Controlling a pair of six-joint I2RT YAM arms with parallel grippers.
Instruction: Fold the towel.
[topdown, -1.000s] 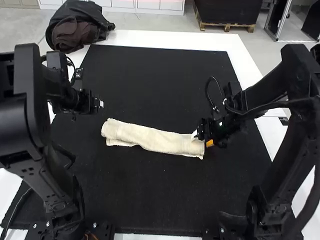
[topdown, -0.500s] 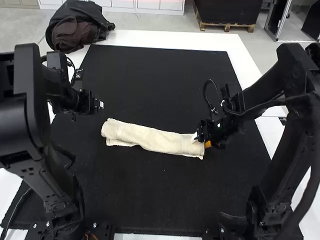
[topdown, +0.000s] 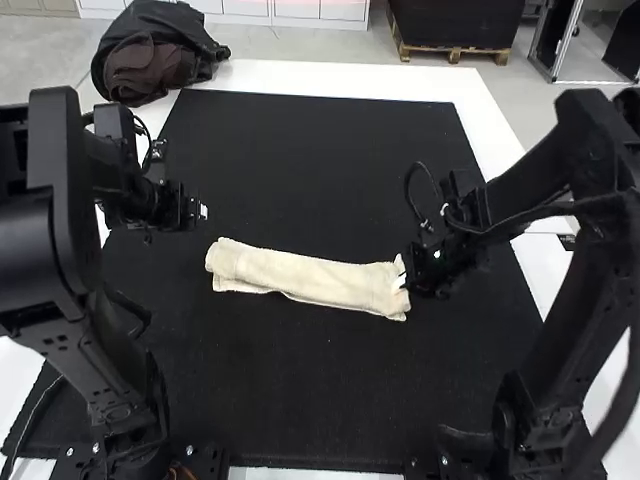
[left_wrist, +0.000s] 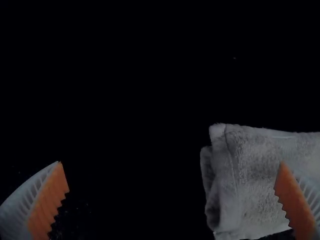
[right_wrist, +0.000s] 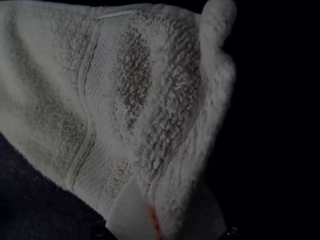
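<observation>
The cream towel (topdown: 310, 279) lies on the black mat as a long narrow folded strip. At its right end is my right gripper (topdown: 404, 274); in the right wrist view the right gripper (right_wrist: 156, 215) is shut on the towel's end, and the cloth (right_wrist: 165, 100) bulges up around the fingers. My left gripper (topdown: 200, 212) stands off the strip's left end, nearer the far side. Seen from its wrist, the left gripper (left_wrist: 172, 200) is wide open and holds nothing, one finger overlapping the view of the towel's layered end (left_wrist: 245, 180).
The black mat (topdown: 310, 150) covers most of the white table (topdown: 350, 80). A dark bag (topdown: 150, 55) sits at the table's far left corner. Both arms' lower parts stand at the near left and near right.
The right gripper has closed on the towel's right end, which has bunched and shifted slightly; its orange pad was visible beside the cloth before. The left arm has stayed still.
</observation>
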